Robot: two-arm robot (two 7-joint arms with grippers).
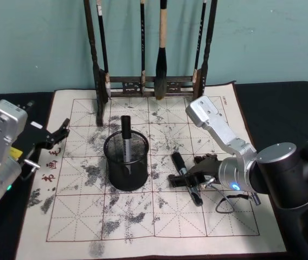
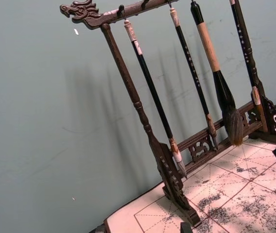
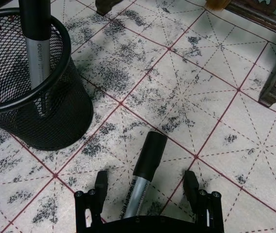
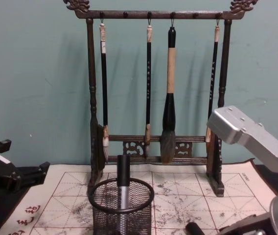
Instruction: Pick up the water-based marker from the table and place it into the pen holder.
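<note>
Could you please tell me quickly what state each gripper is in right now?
Left gripper: open, empty.
Right gripper: open, straddling the marker, not gripping.

You've got a black wire-mesh metal pen holder (image 1: 124, 176) w/ smooth solid rim, ctr of head view. 1 marker (image 3: 148, 156) at lower ctr of right wrist view: matt black cap, satin grey barrel. Mat (image 1: 219, 216): ink-blotched paper or felt. Brush rack (image 4: 91, 98): dark carved wood.
</note>
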